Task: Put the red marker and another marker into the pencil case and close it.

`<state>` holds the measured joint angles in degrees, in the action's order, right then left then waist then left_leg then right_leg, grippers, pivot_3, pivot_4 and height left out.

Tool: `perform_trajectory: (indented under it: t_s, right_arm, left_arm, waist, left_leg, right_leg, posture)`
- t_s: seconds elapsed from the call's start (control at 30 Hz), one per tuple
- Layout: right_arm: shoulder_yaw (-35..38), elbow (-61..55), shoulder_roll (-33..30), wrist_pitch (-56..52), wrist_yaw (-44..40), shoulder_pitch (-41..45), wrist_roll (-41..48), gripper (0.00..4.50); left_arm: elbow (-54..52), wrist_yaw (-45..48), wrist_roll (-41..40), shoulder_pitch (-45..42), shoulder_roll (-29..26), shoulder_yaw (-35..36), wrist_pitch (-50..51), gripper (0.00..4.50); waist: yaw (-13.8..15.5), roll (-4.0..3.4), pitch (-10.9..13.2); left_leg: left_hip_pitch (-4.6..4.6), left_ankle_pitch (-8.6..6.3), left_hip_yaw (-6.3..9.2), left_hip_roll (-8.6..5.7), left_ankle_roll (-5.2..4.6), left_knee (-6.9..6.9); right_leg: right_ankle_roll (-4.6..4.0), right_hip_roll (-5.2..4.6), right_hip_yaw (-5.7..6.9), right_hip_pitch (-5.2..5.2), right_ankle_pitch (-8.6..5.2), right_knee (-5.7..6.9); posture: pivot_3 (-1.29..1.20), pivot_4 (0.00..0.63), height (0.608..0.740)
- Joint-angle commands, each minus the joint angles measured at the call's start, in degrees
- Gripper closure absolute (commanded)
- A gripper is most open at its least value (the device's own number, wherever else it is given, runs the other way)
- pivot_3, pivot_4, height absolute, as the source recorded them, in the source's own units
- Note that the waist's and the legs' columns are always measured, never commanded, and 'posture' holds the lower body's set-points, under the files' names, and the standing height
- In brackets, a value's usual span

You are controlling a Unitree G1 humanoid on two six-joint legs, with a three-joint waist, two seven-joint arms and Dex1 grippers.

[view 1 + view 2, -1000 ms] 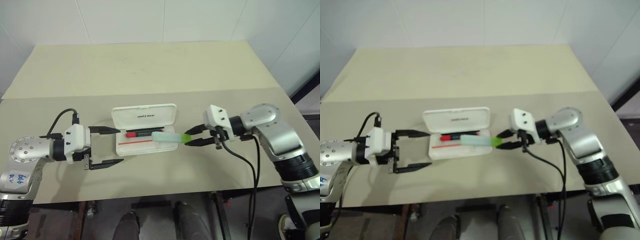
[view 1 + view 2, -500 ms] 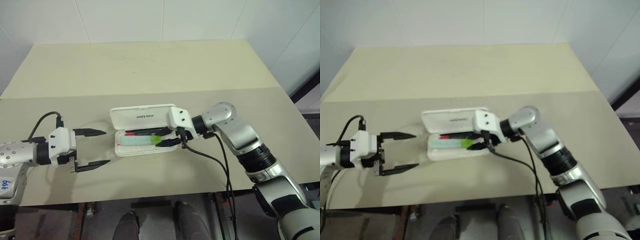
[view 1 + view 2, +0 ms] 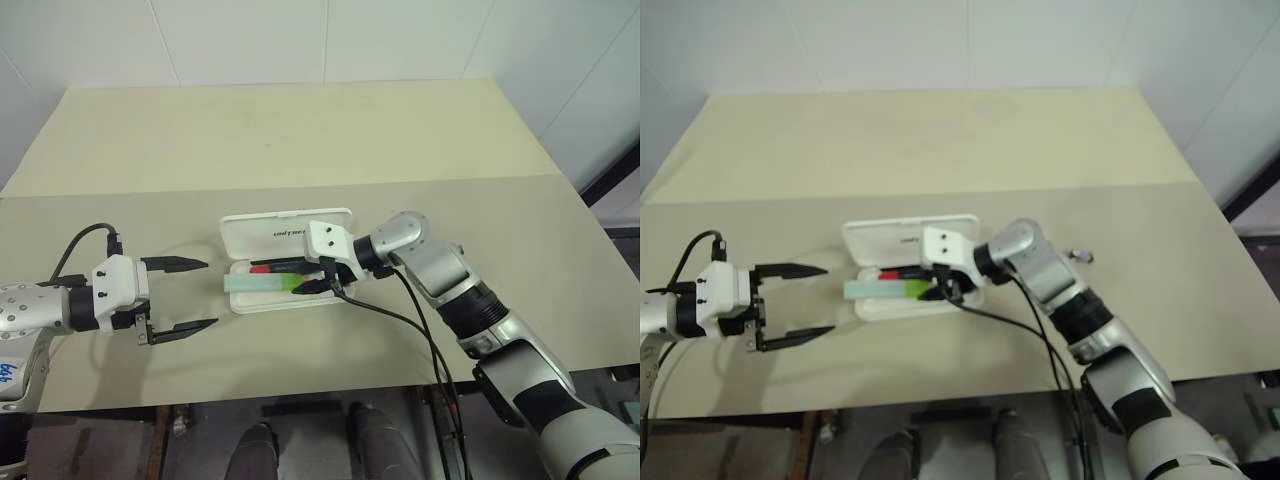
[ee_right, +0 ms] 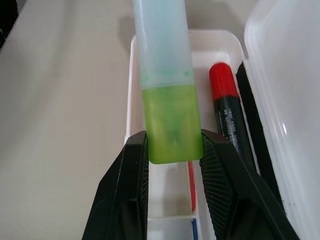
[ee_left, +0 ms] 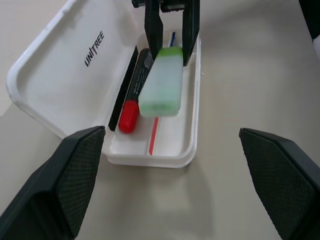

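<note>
Pencil case (image 3: 335,296) lying open around the middle of the bench (image 3: 300,140), a bit toward the near edge – lid flipped back, "UNITREE" printed on it. Red marker (image 5: 134,96) already inside, along the hinge side, next to a thin red stripe. Another marker (image 4: 167,85) pinched by its lime-green cap in the right gripper (image 4: 171,165), hanging over the tray, pale end poking past the case's left edge. Left gripper (image 3: 195,295) spread wide, empty, hovering just left of the case.
</note>
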<state>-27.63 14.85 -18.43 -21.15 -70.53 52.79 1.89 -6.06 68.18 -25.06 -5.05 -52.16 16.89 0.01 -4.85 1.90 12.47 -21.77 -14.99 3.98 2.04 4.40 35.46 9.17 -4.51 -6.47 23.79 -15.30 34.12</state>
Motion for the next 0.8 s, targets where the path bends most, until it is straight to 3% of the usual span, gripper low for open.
perform_trajectory:
  t_s: [0.03, 0.77, 0.8]
  right_arm:
    - [-0.7, -0.6, 0.3, 1.7, -0.6, 0.5, -0.9, 3.38]
    - [-1.8, 2.7, -1.2, 3.9, -1.7, 0.5, -4.4, 3.38]
    - [-1.8, 3.0, -1.0, 4.3, -1.4, 0.6, -4.6, 3.03]
  left_arm:
    - [-1.7, -1.0, 0.0, -0.5, 0.3, 0.2, -0.1, 0.00]
    - [-2.1, -2.5, -0.1, -1.7, 0.5, -1.3, 0.3, 0.00]
    - [-2.2, -2.6, -0.1, -1.8, 0.6, -1.4, 0.3, 0.00]
  waist:
    - [0.0, 0.00, 0.0]
    - [0.0, 0.01, 0.0]
    - [0.0, 0.01, 0.0]
  left_leg:
    - [0.00, 0.00, 0.00, 0.00, 0.00, 0.00]
    - [0.02, 0.00, 0.00, 0.00, 0.00, 0.05]
    - [0.02, 0.00, 0.00, 0.00, 0.00, 0.05]
  right_leg:
    - [0.00, 0.00, 0.00, 0.00, 0.00, 0.00]
    - [0.00, 0.00, 0.00, -0.01, 0.00, 0.09]
    - [0.00, 0.00, 0.00, -0.01, 0.00, 0.09]
  posture:
    - [0.00, 0.150, 0.740]
    - [0.00, 0.150, 0.740]
    - [0.00, 0.150, 0.740]
